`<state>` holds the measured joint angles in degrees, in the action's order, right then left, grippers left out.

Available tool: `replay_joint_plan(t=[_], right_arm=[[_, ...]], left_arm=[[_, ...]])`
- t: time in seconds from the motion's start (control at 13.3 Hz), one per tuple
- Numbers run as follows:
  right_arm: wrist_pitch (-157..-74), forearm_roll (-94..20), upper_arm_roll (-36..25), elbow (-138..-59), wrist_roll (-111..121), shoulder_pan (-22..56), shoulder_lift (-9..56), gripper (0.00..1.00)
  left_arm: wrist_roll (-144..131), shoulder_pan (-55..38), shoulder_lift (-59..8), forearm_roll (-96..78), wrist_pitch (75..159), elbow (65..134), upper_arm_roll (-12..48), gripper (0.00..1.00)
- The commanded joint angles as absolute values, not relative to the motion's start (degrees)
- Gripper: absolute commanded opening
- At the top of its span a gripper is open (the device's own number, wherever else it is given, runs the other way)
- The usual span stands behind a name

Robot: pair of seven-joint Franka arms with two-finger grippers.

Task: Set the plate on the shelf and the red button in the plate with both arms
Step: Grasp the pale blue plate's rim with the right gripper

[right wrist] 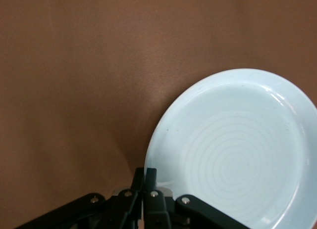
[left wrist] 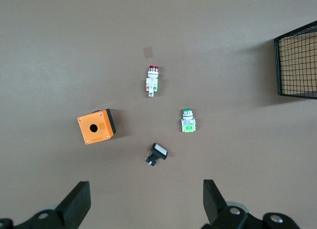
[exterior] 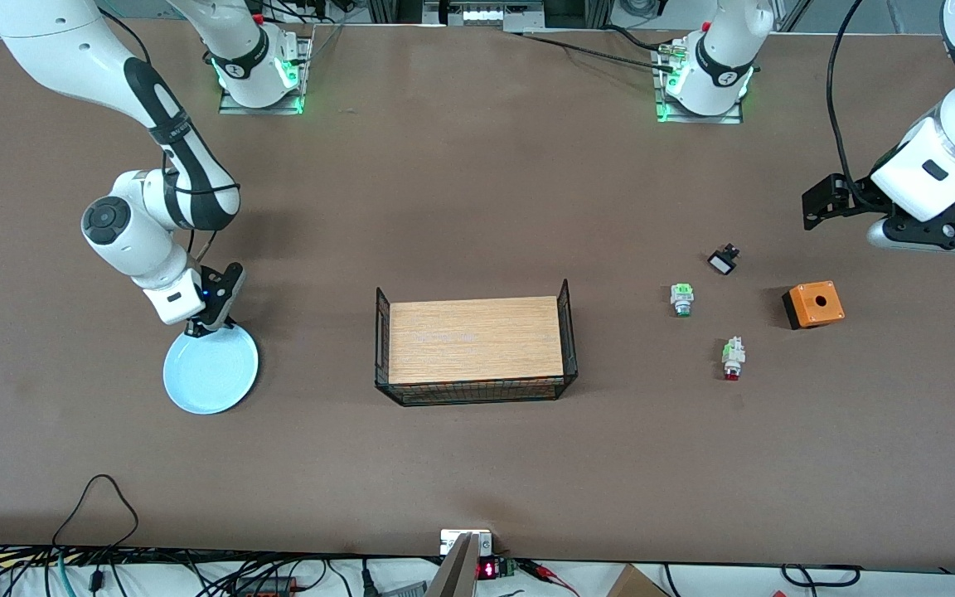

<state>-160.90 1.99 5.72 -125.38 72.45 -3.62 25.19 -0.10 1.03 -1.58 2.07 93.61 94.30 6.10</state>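
The pale blue plate (exterior: 212, 373) lies on the table toward the right arm's end. My right gripper (exterior: 196, 329) is shut on the plate's rim, on the edge farthest from the front camera. In the right wrist view its fingers (right wrist: 150, 175) pinch the rim of the plate (right wrist: 237, 150). The red button (exterior: 732, 359) lies on its side toward the left arm's end, and the left wrist view shows the red button (left wrist: 152, 79) too. My left gripper (exterior: 938, 236) hangs open over the table near that end, holding nothing, and waits; the left gripper (left wrist: 146, 202) shows both fingers spread wide.
A wire basket (exterior: 378, 332) with a wooden board inside stands mid-table. Near the red button lie a green-capped switch (exterior: 681, 298), a small black switch (exterior: 724, 260) and an orange box with a hole (exterior: 813, 304). Cables run along the table edge nearest the front camera.
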Motion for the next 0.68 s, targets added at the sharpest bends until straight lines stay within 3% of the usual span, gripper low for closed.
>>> replay_joint_plan(t=[0.0, 0.6], right_arm=[[-159.62, 2.37, 6.06, -124.55, 73.04, -4.13, 23.47, 0.0], [-140.3, 1.85, 6.33, -111.55, 73.04, -3.6, 21.53, 0.0]], left_arm=[[-0.18, 1.14, -1.93, 0.97, 92.64, 93.16, 6.06, 1.0], [-0.18, 1.14, -2.02, 1.05, 92.64, 93.16, 6.06, 1.0]])
